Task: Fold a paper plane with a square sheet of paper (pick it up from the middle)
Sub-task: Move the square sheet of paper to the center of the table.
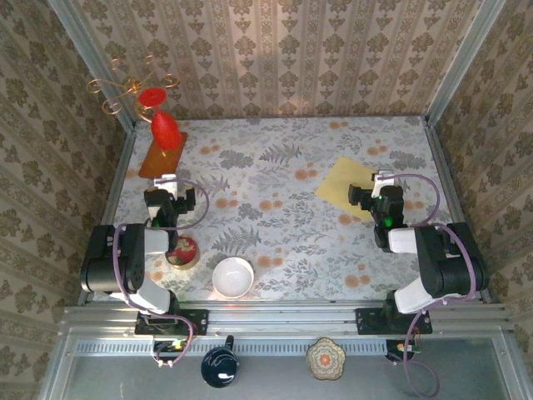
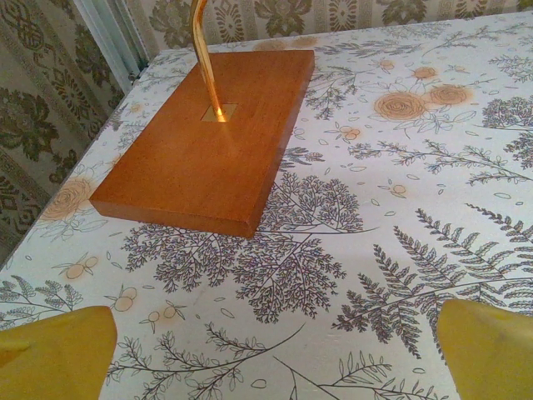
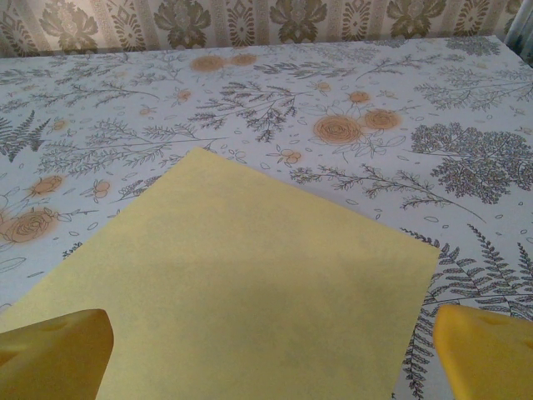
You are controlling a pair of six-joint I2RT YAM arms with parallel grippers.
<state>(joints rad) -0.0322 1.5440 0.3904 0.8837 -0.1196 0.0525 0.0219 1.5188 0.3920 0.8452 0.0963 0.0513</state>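
Right pincer point(image 3: 268, 354) gapes above floral tabletop point(image 3: 250, 100).

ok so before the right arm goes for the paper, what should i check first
1. paper flat and unfolded: ok, no crease shows.
2. right gripper open: ok, fingers wide apart, nothing held.
3. right gripper above the paper: ok, in the wrist view the sheet lies below, between its fingers.
4. aimed at the paper's middle: cannot tell; from above, the gripper hides the sheet's near part.
5. left gripper open and out of the way: ok, it is over bare table by the board, far from the paper.
6. nothing on the paper: ok; the bowl sits well apart.
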